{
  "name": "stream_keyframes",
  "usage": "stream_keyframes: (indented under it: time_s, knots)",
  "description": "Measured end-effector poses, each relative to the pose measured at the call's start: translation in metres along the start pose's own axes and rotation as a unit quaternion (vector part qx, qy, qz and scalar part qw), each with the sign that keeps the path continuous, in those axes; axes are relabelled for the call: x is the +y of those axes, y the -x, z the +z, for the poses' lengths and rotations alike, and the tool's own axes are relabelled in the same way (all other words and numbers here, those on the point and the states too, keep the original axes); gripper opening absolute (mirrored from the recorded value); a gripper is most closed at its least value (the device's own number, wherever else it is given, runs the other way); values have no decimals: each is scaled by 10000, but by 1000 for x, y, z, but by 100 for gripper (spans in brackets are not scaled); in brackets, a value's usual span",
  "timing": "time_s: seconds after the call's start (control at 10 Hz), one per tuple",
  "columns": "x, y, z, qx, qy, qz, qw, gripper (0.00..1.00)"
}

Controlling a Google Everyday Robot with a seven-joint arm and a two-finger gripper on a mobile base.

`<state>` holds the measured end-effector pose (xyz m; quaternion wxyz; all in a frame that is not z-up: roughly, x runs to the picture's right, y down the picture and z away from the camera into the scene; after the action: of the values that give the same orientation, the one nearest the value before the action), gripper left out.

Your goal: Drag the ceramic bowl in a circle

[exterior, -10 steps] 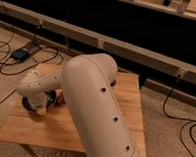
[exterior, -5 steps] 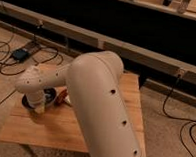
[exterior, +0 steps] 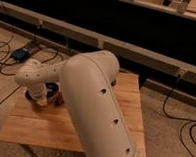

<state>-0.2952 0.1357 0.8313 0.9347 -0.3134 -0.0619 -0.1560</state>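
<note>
While the bulky cream-white robot arm (exterior: 97, 108) fills the middle of the view, its gripper (exterior: 41, 100) reaches down at the left end of the light wooden counter (exterior: 38, 132), fingers drawn together. Just beside it, partly hidden by the wrist, is the round dark-glazed ceramic bowl (exterior: 53, 90); whether the gripper pinches its rim cannot be told. A small reddish-brown object (exterior: 60, 99) lies right of the bowl. Black cables (exterior: 5, 55) trail over the floor.

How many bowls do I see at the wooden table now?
1. The ceramic bowl is at the left of the table, partly hidden by the arm; whether the tool grips it cannot be told. The arm may hide others.
</note>
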Motion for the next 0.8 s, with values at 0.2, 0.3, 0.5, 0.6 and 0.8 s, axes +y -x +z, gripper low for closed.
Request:
stream_keyframes:
  time_s: [0.2, 0.3, 0.5, 0.6, 0.8]
  knots:
    - [-18, -17, 1, 258, -1, 136, 9996, 0]
    - [-25, -29, 2, 363, 10, 241, 9990, 0]
    - [-32, -58, 2, 574, 51, 471, 9972, 0]
    - [-33, -70, 2, 643, 66, 558, 9963, 0]
    - [-29, -98, 3, 804, 120, 733, 9940, 0]
